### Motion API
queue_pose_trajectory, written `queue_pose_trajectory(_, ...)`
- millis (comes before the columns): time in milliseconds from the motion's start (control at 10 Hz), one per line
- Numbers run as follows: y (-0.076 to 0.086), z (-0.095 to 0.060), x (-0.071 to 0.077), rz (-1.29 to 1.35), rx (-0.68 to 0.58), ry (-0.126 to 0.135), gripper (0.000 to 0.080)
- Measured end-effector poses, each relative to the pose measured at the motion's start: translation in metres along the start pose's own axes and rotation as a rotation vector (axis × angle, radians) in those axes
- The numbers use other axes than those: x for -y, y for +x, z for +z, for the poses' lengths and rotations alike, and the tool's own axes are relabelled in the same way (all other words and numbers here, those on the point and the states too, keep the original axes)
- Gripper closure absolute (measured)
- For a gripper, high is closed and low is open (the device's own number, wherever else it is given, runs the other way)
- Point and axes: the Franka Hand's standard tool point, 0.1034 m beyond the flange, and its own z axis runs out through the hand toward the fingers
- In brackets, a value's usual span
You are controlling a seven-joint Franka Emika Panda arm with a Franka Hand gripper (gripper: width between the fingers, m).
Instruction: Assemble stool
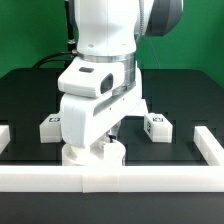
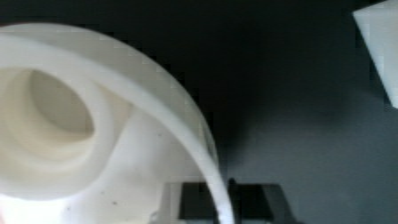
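While my arm bends low over the front of the table (image 1: pixel 30 95), my gripper (image 2: pixel 224 203) is clenched on the seat (image 2: pixel 71 110). Its thin rim (image 2: pixel 178 110) runs straight between my two dark pads (image 2: pixel 192 203), and I can see no gap on either side.

The seat is a thick round disc of plain white plastic, smooth and slightly glossy. Its recessed top faces my wrist camera: a raised outer wall curves around a broad hollow, and a deeper oval dip sits inside that. In the exterior view it rests on the black table right under my wrist, just behind the front rail (image 1: pixel 120 178) and seemingly touching it. My arm hides most of it there.

There is one seat. Two legs show, both short, blocky and white. One (image 1: pixel 50 126) lies at the exterior view's left and the other (image 1: pixel 155 125) at its right. Both are on the table behind the seat, well apart from each other and clear of it.

The left leg shows one black-and-white square tag and the right leg shows two, and the patterns are too small to read. The rail is one white border that runs along the front and turns back at both ends.

Another white piece (image 2: pixel 377 55) shows beyond the seat in the wrist view, and I cannot tell what it is.
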Motion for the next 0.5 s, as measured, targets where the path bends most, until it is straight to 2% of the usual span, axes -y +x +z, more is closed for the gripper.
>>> queue_pose_trajectory(100, 0.003, 0.000, 0.001, 0.001, 0.001, -0.002, 0.0769)
queue_pose_trajectory(500, 0.064, -0.004, 0.033, -0.061, -0.027, 0.007, 0.0769)
